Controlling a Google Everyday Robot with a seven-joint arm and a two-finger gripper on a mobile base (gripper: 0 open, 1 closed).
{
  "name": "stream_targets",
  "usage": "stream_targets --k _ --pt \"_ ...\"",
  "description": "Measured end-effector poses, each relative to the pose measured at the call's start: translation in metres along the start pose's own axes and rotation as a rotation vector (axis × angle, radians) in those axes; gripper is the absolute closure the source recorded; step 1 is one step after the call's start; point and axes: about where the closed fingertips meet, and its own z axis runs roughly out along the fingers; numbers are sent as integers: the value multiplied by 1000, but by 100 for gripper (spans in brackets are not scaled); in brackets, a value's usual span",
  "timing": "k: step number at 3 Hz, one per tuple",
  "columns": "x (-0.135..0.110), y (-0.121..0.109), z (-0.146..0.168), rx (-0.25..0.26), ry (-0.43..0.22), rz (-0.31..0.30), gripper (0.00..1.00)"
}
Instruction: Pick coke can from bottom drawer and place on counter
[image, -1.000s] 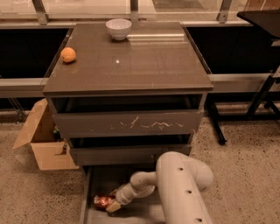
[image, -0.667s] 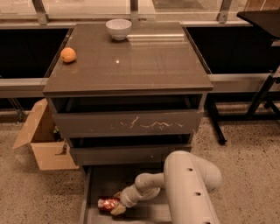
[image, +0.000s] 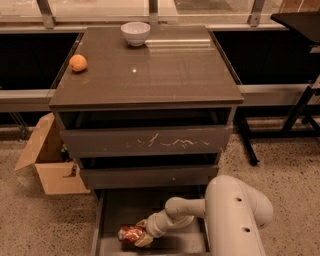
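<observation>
The coke can (image: 129, 233), red with silvery ends, lies on its side in the open bottom drawer (image: 110, 207) at the foot of the cabinet. My gripper (image: 141, 234) reaches down into the drawer from the right, and its pale fingers are closed around the can's right end. My white arm (image: 235, 215) fills the lower right. The glossy dark counter (image: 150, 65) is the cabinet's top, well above the can.
An orange (image: 78, 63) sits at the counter's left edge and a white bowl (image: 135, 33) at its back. The scratched upper drawer (image: 145, 141) and the middle drawer (image: 147, 176) overhang the bottom one. An open cardboard box (image: 47, 160) stands on the floor at left.
My gripper and the can have shifted slightly to the right and toward the drawer's front; the fingers stay around the can.
</observation>
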Motion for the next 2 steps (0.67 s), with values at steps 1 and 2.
stream_targets --k 1,2 --pt "-3 3 -7 14 -13 -13 100" --pt "-15 10 -38 67 -28 -59 100"
